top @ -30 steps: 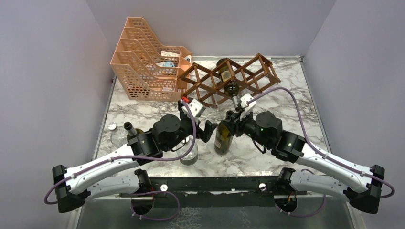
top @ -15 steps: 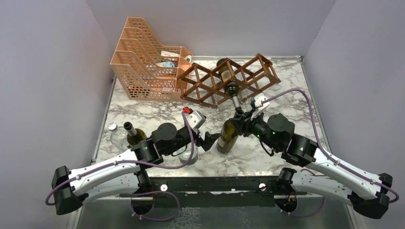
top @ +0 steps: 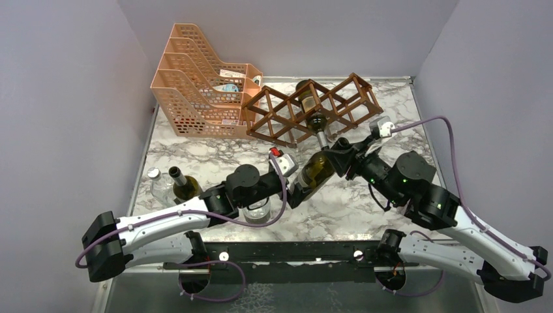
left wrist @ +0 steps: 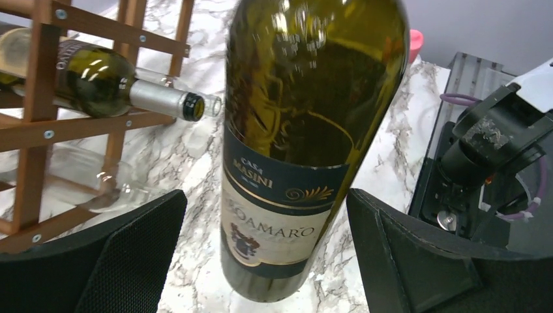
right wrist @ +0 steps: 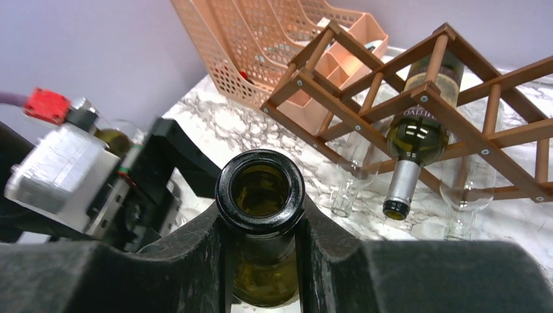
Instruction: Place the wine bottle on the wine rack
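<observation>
The wine bottle (left wrist: pixel 293 163) bears a dark label reading "CASA" and "SOAMARO" (the word under "CASA" is unclear). It is tilted over the bench (top: pixel 195 156), just in front of the wine rack (right wrist: pixel 425 96), with the right hand (right wrist: pixel 261 241) clamped on its neck. The left hand (left wrist: pixel 267 261) stands wide apart, fingers flanking the bottle's base without contact, and a racked bottle (left wrist: pixel 117 85) fills a centre opening, its neck projecting forward.

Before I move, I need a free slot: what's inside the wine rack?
One dark green bottle lies in the wine rack, neck out, a clear bottle lower on each side. Slats hide most of the clear ones.
</observation>
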Robot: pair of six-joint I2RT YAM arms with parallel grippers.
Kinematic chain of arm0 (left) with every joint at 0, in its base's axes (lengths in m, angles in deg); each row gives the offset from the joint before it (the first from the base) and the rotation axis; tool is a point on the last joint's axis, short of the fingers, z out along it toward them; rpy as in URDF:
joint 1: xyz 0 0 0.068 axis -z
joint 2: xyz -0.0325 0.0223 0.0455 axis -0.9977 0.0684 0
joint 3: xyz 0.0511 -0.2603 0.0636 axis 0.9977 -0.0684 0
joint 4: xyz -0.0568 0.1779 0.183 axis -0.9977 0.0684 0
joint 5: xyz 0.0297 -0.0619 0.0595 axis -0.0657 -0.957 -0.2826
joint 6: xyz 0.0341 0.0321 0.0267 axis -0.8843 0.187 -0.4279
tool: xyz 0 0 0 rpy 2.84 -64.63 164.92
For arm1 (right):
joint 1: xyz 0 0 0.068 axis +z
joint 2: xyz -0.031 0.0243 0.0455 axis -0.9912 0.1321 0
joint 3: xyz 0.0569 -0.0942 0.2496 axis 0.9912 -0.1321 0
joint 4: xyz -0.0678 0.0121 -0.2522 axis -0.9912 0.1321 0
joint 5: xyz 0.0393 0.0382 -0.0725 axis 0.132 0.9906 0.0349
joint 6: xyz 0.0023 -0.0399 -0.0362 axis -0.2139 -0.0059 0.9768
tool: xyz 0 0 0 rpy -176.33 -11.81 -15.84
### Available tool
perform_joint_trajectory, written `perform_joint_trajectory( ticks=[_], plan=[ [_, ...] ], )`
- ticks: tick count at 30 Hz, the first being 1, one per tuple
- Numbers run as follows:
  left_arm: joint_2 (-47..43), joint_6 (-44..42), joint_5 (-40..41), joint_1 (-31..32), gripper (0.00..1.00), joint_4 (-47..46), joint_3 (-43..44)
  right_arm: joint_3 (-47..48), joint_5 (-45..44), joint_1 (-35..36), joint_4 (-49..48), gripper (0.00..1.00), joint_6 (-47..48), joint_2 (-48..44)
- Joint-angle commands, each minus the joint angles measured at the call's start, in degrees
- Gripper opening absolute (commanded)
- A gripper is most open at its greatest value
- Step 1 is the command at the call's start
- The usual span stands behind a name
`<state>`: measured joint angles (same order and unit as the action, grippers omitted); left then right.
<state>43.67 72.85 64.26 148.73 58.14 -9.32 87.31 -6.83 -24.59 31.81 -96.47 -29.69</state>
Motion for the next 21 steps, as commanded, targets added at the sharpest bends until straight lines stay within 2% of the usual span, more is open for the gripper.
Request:
perform_joint_trajectory(
  ticks=[1,4,13,21],
  plan=[
    [3.2,-2.2,-5.8,0.0,0.99,-4.4,3.3,4.3,0.5,0.4,-7.5,0.01,-2.2,-2.4],
    [4.9,-3.6,-7.1,0.0,0.99,-5.4,4.0,5.4,1.1,0.4,-8.4,0.01,-3.3,-3.0],
    [5.7,-6.9,-4.0,0.0,0.99,-11.8,3.0,6.7,4.6,0.4,-9.9,0.01,-3.0,-3.8],
    [4.9,-11.7,-10.9,0.0,0.99,-16.1,1.1,5.1,11.4,0.4,-11.9,0.01,-2.8,-5.7]
  ],
)
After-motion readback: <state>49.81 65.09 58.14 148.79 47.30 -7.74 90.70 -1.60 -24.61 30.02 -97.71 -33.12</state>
